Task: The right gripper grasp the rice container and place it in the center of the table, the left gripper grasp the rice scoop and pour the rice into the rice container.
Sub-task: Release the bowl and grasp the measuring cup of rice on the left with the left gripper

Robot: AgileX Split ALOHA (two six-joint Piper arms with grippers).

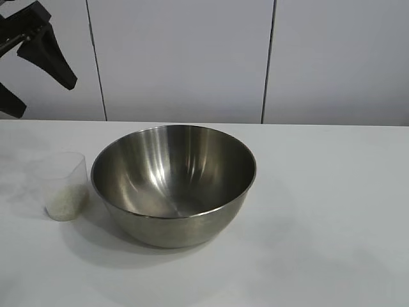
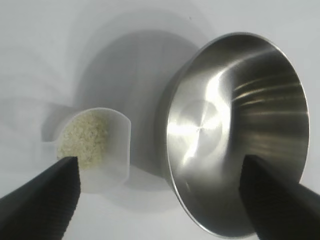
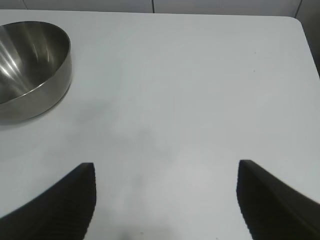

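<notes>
Exterior view, item one: rice container (image 1: 174, 184), a wide polished steel bowl, upright near the middle of the white surface (image 1: 332, 211), its inside bare and reflecting streaks of light. Item two: rice scoop (image 1: 66, 186), a small tapered clear plastic cup, upright just beside the bowl on the side of the left arm, apart from the bowl's wall. Item three: rice (image 1: 64, 206), white grains lying in the bottom of the scoop. Item four: left claw (image 1: 33, 67), dark, raised high above the far left corner of the surface, well apart from both vessels, fingers spread wide and gripping nothing. Left wrist view: both ribbed black fingers (image 2: 47, 197) frame the scene, the scoop (image 2: 100, 150) near one finger and the bowl (image 2: 235, 130) near the other; grains (image 2: 85, 137) visible through the scoop's open mouth; nothing lies between the fingers. Right wrist view: right claw (image 3: 165, 200) with its two black fingers (image 3: 65, 197) held well apart over bare surface (image 3: 190, 90), empty, with the bowl (image 3: 32, 70) off to one side and well clear of it. Backdrop: pale wall panels (image 1: 185, 57) with dark vertical seams behind the surface.
</notes>
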